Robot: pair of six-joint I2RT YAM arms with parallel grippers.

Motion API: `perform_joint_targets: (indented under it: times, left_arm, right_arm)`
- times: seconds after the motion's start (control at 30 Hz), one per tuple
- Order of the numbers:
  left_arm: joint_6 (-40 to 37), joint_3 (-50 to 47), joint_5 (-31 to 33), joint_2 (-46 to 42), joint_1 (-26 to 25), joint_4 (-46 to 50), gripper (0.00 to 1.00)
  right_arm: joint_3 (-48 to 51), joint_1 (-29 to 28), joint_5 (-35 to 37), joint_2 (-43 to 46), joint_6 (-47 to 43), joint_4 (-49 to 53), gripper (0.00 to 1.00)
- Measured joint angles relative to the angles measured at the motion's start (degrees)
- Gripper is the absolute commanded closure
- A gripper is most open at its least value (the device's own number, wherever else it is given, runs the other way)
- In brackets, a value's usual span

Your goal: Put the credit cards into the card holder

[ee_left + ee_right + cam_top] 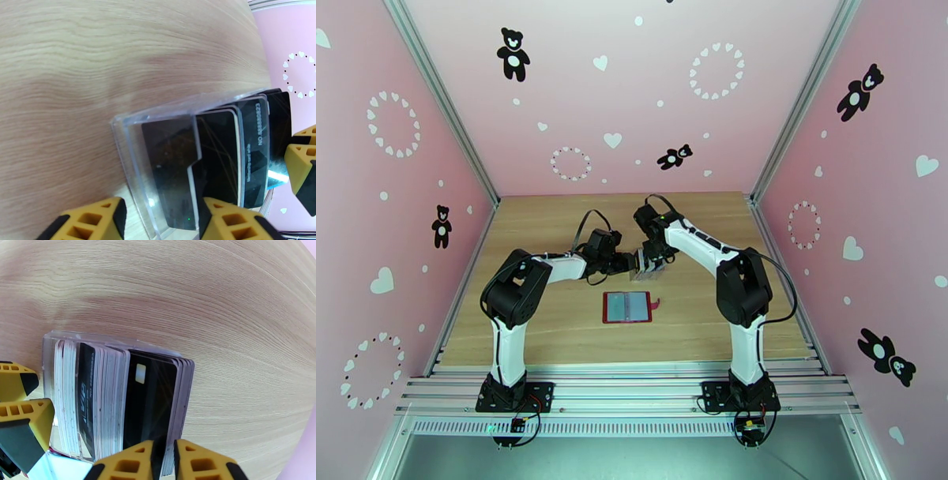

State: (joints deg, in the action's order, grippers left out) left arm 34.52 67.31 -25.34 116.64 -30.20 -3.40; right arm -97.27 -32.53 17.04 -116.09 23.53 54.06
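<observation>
The card holder (628, 306) lies open and flat mid-table, dark red with grey inner pockets and a snap tab on its right. Just behind it stands a clear plastic rack (648, 270) packed with credit cards (102, 398), black and pale ones on edge. My left gripper (162, 209) comes in from the left, its yellow fingers (94, 221) apart at the rack's left end. From above, my right gripper (164, 455) pinches the top edge of a black credit card with a chip (150, 405). That card still sits in the rack.
Bare wooden tabletop (553, 229) surrounds the rack and card holder. Pink walls close in the left, back and right. An aluminium rail (632, 387) runs along the near edge by the arm bases. Both wrists crowd together over the rack.
</observation>
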Motion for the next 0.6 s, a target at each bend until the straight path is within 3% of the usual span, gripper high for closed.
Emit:
perform_joint_targets:
  times: [0.13, 0.47, 0.6]
  left_arm:
    - [0.0, 0.0, 0.0, 0.0, 0.0, 0.2, 0.46]
    - [0.0, 0.2, -0.2, 0.2, 0.0, 0.2, 0.46]
    - [0.0, 0.4, -0.3, 0.3, 0.0, 0.3, 0.46]
  right_arm:
    - [-0.1, 0.0, 0.1, 0.0, -0.2, 0.2, 0.8]
    - [-0.7, -0.3, 0.3, 0.0, -0.3, 0.6, 1.0]
    - [-0.7, -0.3, 0.2, 0.0, -0.4, 0.7, 1.0]
